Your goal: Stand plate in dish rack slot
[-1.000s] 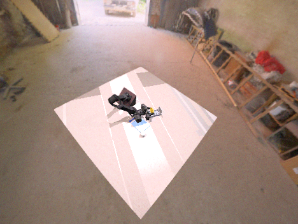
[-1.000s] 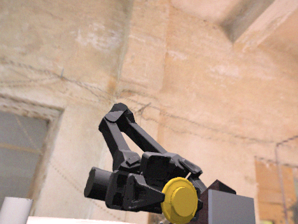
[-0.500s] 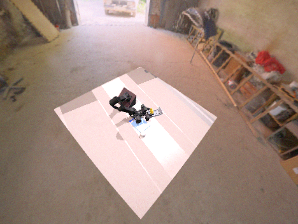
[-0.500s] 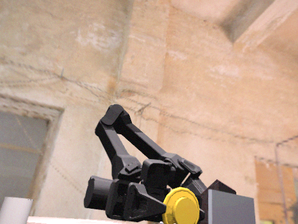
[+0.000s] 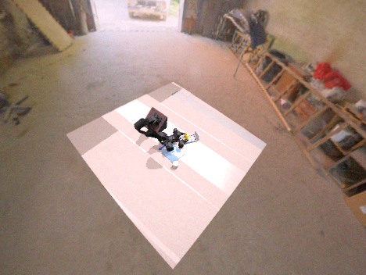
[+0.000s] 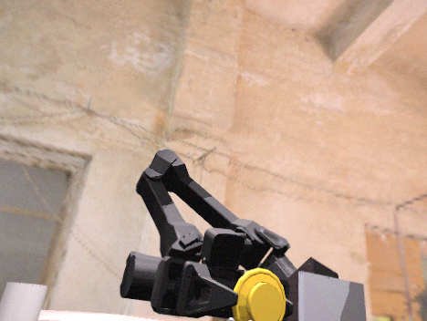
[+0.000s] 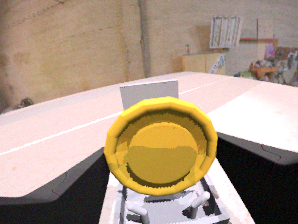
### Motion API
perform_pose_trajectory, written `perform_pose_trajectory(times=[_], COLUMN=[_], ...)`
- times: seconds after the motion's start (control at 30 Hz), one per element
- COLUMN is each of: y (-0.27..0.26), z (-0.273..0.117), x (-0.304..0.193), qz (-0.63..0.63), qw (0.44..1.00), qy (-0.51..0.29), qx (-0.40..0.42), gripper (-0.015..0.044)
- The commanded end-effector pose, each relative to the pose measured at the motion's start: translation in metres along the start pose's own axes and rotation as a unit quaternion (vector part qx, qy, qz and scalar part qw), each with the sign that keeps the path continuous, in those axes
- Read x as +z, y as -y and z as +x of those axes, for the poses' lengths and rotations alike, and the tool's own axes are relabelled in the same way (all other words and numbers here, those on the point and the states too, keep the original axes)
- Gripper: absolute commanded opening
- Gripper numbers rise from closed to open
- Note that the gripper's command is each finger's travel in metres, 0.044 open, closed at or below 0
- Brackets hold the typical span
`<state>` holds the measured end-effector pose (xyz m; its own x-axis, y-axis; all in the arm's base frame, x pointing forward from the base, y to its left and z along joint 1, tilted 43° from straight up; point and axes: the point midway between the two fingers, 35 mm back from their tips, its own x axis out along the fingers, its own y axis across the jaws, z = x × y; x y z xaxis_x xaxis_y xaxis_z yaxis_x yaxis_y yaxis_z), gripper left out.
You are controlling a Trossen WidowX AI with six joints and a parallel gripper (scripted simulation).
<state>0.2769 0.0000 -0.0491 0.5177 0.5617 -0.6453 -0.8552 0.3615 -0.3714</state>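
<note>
Plate upright at the dish rack, for placing between its rails.
The yellow plate (image 5: 186, 137) (image 6: 265, 301) (image 7: 162, 165) is pinched at its sides by the fingers (image 5: 181, 144) (image 6: 214, 298), so that its edge is directed to the dish rack (image 5: 196, 136) (image 7: 150, 90); full seating cannot be told. Around the rack, the pale surface (image 5: 156, 187) (image 6: 82, 315) (image 7: 50, 135) is seen, and beyond, a worn wall (image 6: 292, 114) (image 7: 80, 45).

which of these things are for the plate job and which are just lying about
For the job:
- yellow plate
- dish rack
- claw

Just lying about:
- blue mat
- white cup-like thing
</note>
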Motion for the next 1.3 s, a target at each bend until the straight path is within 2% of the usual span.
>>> perform_pose_trajectory(times=[0.0,0.27,0.6,0.77,1.27], y=[0.0,0.002,0.012,0.013,-0.001], z=[0.0,0.0,-0.007,-0.007,-0.001], x=[0.0,0.006,0.109,0.116,0.117], qz=[0.0,0.0,0.009,0.012,0.195], qw=[1.0,1.0,1.0,1.0,0.969], qy=[0.0,-0.001,0.003,0.003,-0.143], qx=[0.0,0.002,0.005,0.005,0.05], gripper=[0.0394,0.04,0.04,0.04,0.04])
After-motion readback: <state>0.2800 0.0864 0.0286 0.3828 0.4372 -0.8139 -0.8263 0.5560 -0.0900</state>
